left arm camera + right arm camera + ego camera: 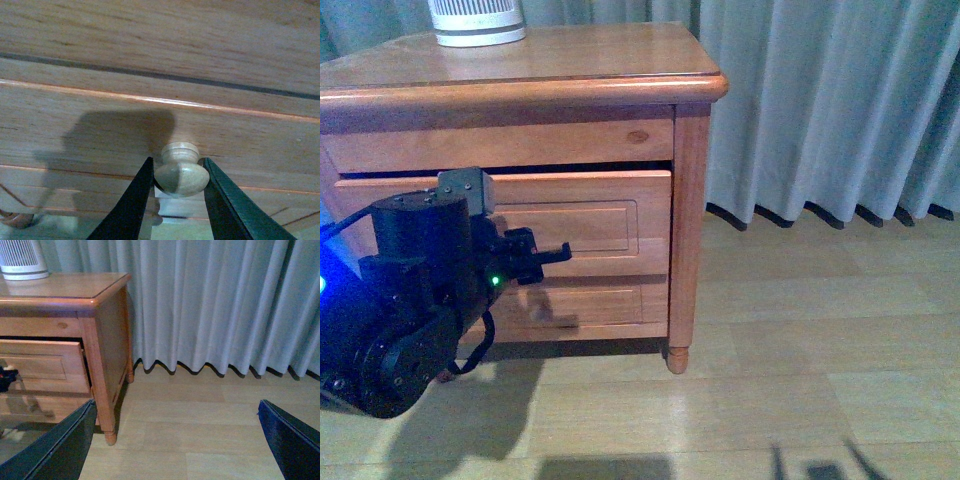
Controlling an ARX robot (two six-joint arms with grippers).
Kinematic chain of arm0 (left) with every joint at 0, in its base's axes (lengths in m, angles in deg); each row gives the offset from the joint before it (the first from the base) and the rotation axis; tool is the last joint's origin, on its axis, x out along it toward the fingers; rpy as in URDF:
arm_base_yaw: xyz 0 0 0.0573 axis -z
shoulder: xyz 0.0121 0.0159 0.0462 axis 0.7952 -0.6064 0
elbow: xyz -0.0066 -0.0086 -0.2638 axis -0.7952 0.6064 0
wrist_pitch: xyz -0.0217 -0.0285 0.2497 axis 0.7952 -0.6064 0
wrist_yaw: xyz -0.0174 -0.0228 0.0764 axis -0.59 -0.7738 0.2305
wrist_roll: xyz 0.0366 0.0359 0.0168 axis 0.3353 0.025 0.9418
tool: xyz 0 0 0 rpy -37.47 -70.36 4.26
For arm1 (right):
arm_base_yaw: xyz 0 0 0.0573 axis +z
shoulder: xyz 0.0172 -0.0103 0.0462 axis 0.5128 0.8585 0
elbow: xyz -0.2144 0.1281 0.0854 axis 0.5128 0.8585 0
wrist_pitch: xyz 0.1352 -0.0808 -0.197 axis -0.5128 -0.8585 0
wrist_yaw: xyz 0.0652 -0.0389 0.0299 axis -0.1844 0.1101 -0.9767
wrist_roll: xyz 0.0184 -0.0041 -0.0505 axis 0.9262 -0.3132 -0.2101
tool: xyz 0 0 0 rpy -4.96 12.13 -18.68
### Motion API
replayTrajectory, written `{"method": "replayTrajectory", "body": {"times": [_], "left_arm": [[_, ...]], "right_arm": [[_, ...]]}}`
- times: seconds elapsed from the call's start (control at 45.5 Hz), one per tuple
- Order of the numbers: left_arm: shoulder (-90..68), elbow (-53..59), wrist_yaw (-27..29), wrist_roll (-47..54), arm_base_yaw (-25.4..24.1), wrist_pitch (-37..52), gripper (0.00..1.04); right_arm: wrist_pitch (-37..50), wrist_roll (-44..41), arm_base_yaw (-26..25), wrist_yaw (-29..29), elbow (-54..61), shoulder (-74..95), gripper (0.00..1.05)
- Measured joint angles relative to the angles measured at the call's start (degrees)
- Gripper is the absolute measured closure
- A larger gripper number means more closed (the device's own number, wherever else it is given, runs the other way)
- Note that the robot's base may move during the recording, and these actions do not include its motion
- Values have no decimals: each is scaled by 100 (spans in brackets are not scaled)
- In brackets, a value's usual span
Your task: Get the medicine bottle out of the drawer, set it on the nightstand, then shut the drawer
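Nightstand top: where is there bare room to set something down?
Bare from the white ribbed cylinder to the front edge and right corner of the nightstand. Crowded only at the drawer front, where the left gripper's fingers grip the knob.

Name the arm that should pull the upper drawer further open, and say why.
Left. The left tool clasps the knob of the drawer, which stands slightly out. The right tool hangs open beside the nightstand, facing floor and curtain.
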Motion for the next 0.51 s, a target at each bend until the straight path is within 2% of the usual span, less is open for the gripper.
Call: {"method": "replayTrajectory", "body": {"times": [0.506], "left_arm": [[855, 2599, 249, -407, 374, 1405, 79]], "right_arm": [[0, 0, 0, 0, 0, 0, 7]]}}
